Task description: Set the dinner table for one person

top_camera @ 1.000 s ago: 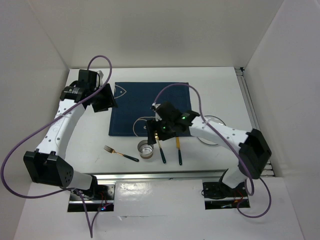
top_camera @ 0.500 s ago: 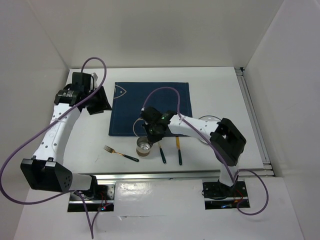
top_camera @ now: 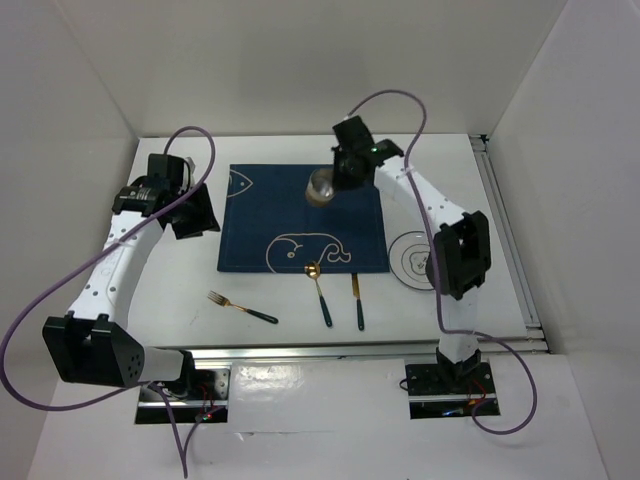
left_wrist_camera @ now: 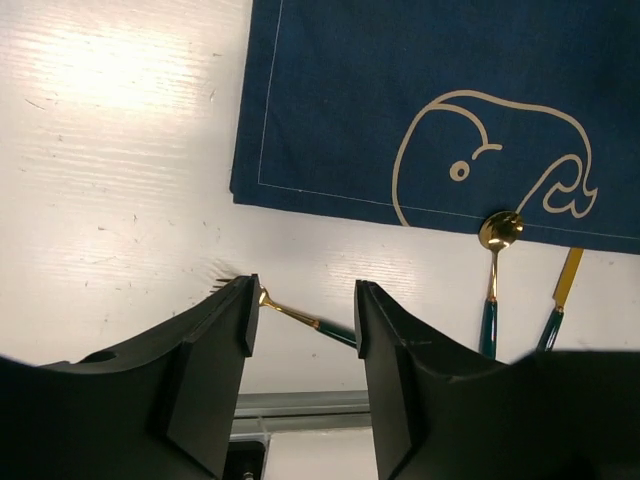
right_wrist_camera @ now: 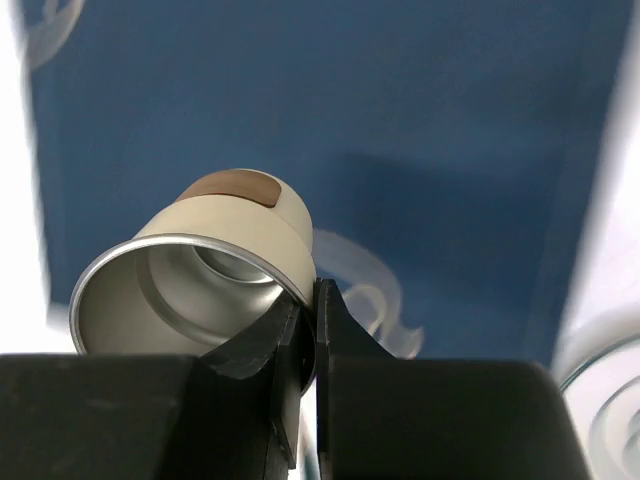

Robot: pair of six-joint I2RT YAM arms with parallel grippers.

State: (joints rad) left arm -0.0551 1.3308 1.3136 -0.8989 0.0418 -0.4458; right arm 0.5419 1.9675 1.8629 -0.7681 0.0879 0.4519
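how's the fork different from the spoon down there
The gold-tined fork with a dark green handle lies slanted on bare white tabletop, apart from the dark blue whale placemat; the gold round-bowled spoon lies nearly straight, its bowl at the placemat's near edge. Both have gold heads and dark green handles.

No words, numbers or brand marks can be read. The mat (top_camera: 265,215) bears only a white whale outline (left_wrist_camera: 495,150), ahead of the left end effector (left_wrist_camera: 305,290), and a smaller outline near the mat's far left corner. The brown patch on the cup (right_wrist_camera: 240,225) gripped in the right end effector (right_wrist_camera: 308,297) shows no lettering.
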